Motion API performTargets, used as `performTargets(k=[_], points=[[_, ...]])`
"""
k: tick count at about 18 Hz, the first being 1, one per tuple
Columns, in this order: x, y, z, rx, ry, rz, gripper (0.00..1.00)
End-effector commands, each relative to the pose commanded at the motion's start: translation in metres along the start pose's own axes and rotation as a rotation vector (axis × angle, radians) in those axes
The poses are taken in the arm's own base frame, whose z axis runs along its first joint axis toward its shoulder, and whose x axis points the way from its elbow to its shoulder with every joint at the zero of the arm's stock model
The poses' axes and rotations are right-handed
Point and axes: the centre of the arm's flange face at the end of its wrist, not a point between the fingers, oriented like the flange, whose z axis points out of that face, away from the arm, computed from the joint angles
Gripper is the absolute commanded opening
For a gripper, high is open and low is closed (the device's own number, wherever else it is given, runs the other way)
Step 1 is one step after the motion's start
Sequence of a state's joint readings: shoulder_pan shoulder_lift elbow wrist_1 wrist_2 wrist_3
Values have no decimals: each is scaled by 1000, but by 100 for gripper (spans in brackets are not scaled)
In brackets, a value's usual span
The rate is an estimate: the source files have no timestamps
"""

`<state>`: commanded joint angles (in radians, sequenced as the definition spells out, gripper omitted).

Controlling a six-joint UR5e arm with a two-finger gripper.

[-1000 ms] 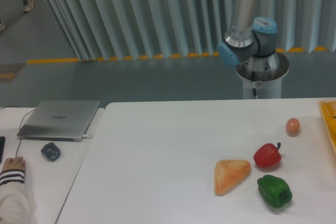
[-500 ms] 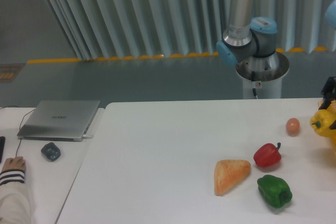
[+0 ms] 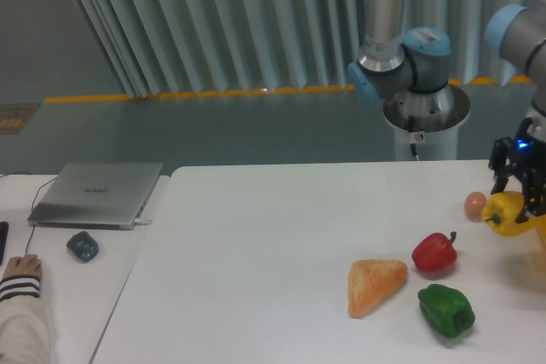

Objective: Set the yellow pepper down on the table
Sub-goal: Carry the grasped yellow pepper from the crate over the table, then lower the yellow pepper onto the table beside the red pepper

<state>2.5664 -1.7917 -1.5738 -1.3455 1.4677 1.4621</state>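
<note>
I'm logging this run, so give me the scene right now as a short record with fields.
end effector: shut on the yellow pepper, at the right edge of view
yellow pepper: held, looks clear of the table
nearest item: small orange egg, just left of it
also on table: red pepper, green pepper, triangular bread
task status: not placed yet

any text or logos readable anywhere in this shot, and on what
Laptop: a small mark on the grey lid, too blurred to read.
Robot base: a small red spot on the front, perhaps a label, too small to read.
Floor mat or plate at the left edge: a patterned patch, no legible words.
Nothing else carries text.
</note>
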Motion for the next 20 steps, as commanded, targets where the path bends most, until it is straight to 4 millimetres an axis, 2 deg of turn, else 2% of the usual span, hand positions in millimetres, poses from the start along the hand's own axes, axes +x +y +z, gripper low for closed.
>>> performTargets(k=[1,4,6,8,13,18,19,20], points=[[2,-6,4,-26,1,-13,52],[-2,3,18,-145,18,-14,52],[-3,3,24,-152,31,-15,52],[2,3,40,-151,56,-33,53],[14,-42,53,-161,59,-88,53],[12,-44,55,-161,59,-88,53],[12,-44,55,-163,58,-90,54],[11,-44,56,-163,60,-87,69]])
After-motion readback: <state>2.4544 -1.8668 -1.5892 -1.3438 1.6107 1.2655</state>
